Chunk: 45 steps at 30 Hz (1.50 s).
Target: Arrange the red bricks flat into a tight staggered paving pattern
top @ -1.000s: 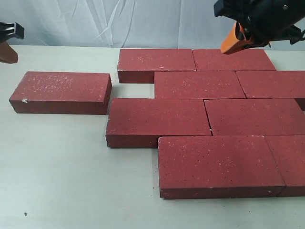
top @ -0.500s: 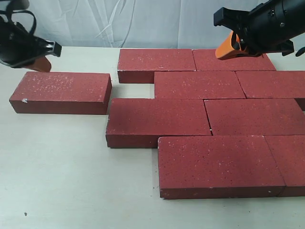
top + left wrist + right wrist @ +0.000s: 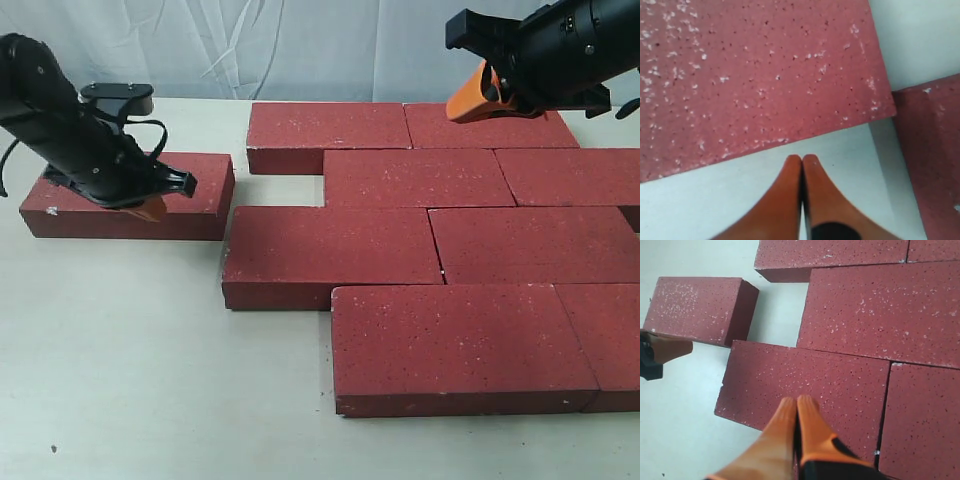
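Red bricks (image 3: 420, 240) lie flat on a pale table (image 3: 120, 350). Eight of them form four staggered rows, edges touching. A ninth, the loose brick (image 3: 205, 185), lies apart from the rows.

Left gripper (image 3: 152, 212): its orange fingers (image 3: 790, 200) are pressed together and grip nothing. The tips sit low over bare table, just beside the loose brick's long near edge; whether they touch it cannot be told. A small white chip (image 3: 52, 211) marks the brick's corner further along that edge.

Right gripper (image 3: 456, 112): its fingers (image 3: 777, 440) are likewise pressed together and empty. They are raised, with the paved rows beneath them and the loose brick well apart from them.
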Each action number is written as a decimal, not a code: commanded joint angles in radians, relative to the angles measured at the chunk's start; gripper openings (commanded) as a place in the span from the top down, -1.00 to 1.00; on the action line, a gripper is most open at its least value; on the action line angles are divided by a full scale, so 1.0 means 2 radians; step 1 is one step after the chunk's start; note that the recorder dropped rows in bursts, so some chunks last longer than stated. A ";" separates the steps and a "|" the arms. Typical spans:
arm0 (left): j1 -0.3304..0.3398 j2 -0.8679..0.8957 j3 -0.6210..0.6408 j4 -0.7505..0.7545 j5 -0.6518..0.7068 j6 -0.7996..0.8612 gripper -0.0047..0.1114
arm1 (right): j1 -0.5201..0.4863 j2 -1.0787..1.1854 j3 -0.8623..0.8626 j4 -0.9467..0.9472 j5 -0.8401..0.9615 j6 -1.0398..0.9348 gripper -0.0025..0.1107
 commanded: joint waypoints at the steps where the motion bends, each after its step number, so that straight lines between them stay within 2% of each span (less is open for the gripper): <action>1: -0.004 0.026 0.001 -0.003 -0.033 0.008 0.92 | -0.004 -0.003 0.001 0.002 -0.008 -0.006 0.97; 9: -0.004 0.044 0.001 -0.003 -0.062 0.033 0.92 | -0.004 -0.003 0.001 0.002 -0.007 -0.008 0.97; 15: -0.004 0.044 0.001 -0.005 -0.060 0.033 0.92 | -0.004 -0.003 0.001 0.002 -0.007 -0.009 0.97; 22: -0.004 0.006 -0.024 -0.003 -0.025 0.033 0.92 | -0.004 -0.003 0.001 0.002 -0.006 -0.008 0.97; 26: 0.002 -0.028 -0.037 0.014 -0.033 0.033 0.92 | -0.004 -0.003 0.001 0.002 -0.005 -0.008 0.97; 34: 0.069 -0.037 -0.070 0.023 -0.069 0.016 0.92 | -0.004 -0.003 0.001 0.001 -0.004 -0.010 0.97; 42: 0.147 0.017 -0.070 0.025 -0.166 0.016 0.92 | -0.004 -0.002 0.001 0.000 -0.004 -0.010 0.97; 45: 0.161 0.052 -0.083 0.044 -0.182 0.016 0.92 | -0.004 0.005 0.002 0.000 -0.005 -0.010 0.97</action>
